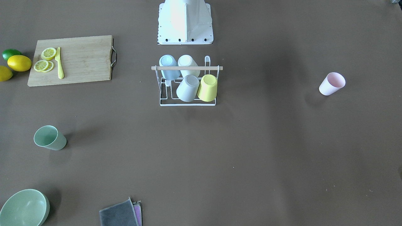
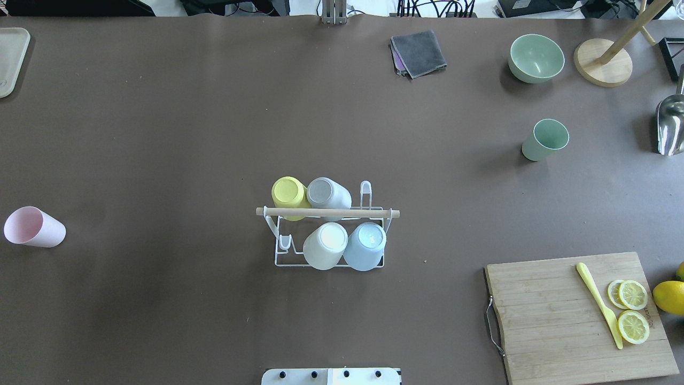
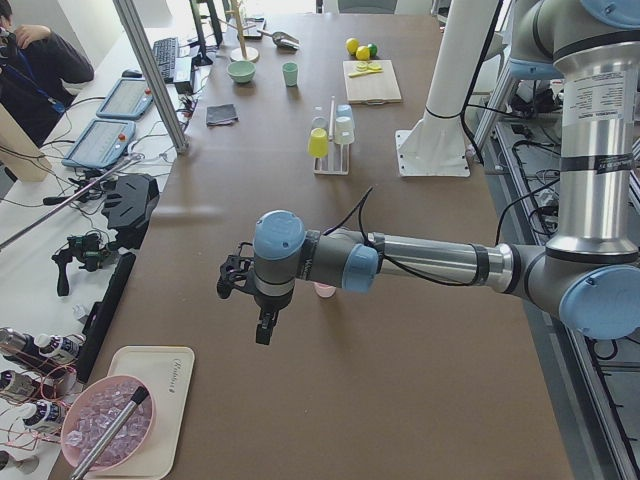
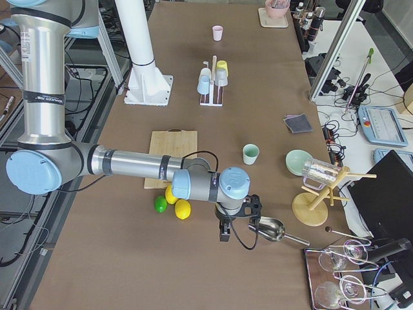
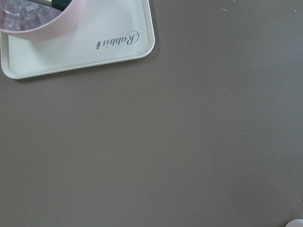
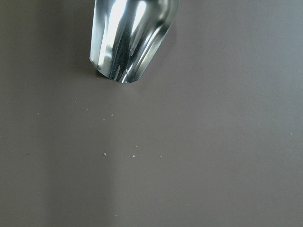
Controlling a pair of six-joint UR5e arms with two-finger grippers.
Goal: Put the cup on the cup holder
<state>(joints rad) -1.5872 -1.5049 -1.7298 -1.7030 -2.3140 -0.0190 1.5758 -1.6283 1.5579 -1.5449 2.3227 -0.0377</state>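
The white wire cup holder (image 2: 327,213) with a wooden rod handle stands mid-table and also shows in the front view (image 1: 187,103). It holds a yellow, a grey, a white and a blue cup, all upside down. A pink cup (image 2: 35,227) stands upright far to the left. A green cup (image 2: 545,139) stands upright at the far right. My left gripper (image 3: 263,328) hangs above the table near the pink cup. My right gripper (image 4: 224,231) hangs near the metal scoop. I cannot tell whether either is open or shut.
A wooden cutting board (image 2: 582,321) carries lemon slices and a yellow knife, with lemons (image 1: 19,62) beside it. A green bowl (image 2: 536,58), a grey cloth (image 2: 419,52), a metal scoop (image 6: 128,38), a wooden stand (image 2: 604,67) and a white tray (image 5: 94,42) are around the edges.
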